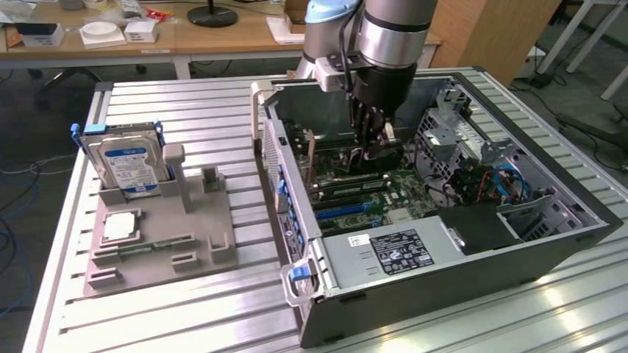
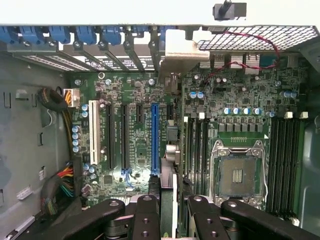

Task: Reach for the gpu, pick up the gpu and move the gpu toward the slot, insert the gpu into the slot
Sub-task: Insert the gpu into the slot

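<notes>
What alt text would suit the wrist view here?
The gripper clamps the gpu edge-on above a green motherboard, close beside the long blue slot. An empty processor socket lies on the card's other side.

Alu table (image 1: pixel 176 110) carries open PC case (image 1: pixel 471 272) & grey parts holder (image 1: pixel 211 228).

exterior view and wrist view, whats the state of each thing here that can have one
gripper: shut on the gpu, down inside the case
gpu: held on edge over the motherboard
blue slot: empty
cpu socket: empty
computer case: on its side, open
hard drive: upright in its gray holder
processor chip: lying flat in the tray
</notes>
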### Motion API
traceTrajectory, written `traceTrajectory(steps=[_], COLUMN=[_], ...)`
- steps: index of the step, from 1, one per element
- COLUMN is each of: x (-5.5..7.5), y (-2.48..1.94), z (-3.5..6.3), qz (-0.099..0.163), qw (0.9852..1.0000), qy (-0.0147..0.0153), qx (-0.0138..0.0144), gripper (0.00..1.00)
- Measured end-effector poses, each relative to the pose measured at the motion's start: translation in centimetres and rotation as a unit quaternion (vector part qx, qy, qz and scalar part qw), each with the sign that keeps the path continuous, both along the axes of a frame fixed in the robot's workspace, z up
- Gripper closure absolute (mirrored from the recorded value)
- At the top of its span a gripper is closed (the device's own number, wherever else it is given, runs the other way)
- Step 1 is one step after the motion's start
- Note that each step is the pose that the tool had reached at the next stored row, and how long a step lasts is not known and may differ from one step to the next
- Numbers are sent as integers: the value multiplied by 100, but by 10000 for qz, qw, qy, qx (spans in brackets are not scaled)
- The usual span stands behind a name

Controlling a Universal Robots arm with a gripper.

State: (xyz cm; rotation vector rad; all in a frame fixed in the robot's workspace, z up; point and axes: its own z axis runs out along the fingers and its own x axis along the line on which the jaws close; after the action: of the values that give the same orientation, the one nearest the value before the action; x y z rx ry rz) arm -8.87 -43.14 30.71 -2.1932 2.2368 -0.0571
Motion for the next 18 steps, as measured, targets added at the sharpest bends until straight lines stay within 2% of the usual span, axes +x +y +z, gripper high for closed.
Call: traceTrajectory(steps=[5,13,18], x=[0,0,0], y=[-1,-56,-59], z=[0,-2,-2], qz=[0,0,0], qw=[10000,10000,10000], qy=[0,0,0], qx=[0,0,0], gripper=[74,74,74])
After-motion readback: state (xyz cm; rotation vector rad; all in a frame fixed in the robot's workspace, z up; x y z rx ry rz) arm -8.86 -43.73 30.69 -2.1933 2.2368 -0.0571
